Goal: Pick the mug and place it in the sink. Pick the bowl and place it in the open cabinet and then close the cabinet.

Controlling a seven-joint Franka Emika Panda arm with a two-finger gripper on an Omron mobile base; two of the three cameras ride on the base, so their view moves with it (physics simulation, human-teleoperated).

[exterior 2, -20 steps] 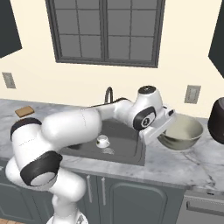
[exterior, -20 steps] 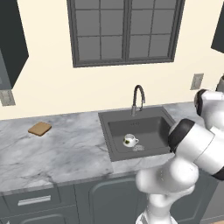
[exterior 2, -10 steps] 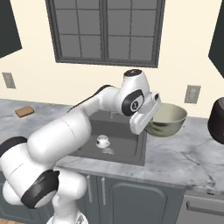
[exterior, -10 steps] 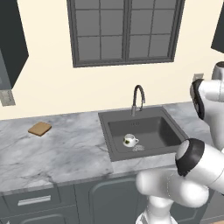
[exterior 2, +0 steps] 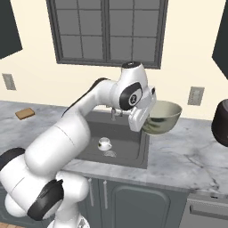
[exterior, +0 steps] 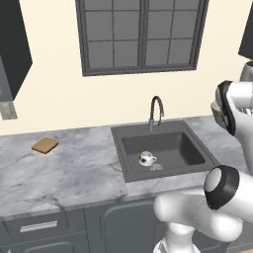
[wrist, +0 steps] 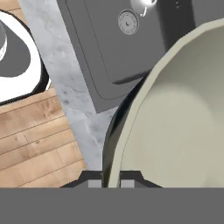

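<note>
Bowl [exterior 2: 163,117] hangs in the air above the marble counter [exterior 2: 187,153], just right of the sink [exterior 2: 119,139], lifted clear of the stone and tilted a little in the right base view. Largest in the scene, the counter runs the whole width beneath the dark-framed window [exterior: 142,34]. Set into it is the dark grey sink with its curved faucet [exterior: 156,111] at the back rim. The white arm [exterior 2: 89,111] arches up from the base and over the basin to reach the bowl. In the hand view the bowl's cream inside [wrist: 179,127] takes up the right half, its rim running down between the finger tips, with the sink's round drain [wrist: 127,22] far below.

The gripper [exterior 2: 143,116] is pinched nearly closed on the bowl's near rim, one finger inside the wall and one outside.

The mug [exterior: 146,158] sits upright on the sink floor, handle to the right in the left base view, close to the drain. A small brown block [exterior: 45,145] lies on the counter well left of the sink.
</note>
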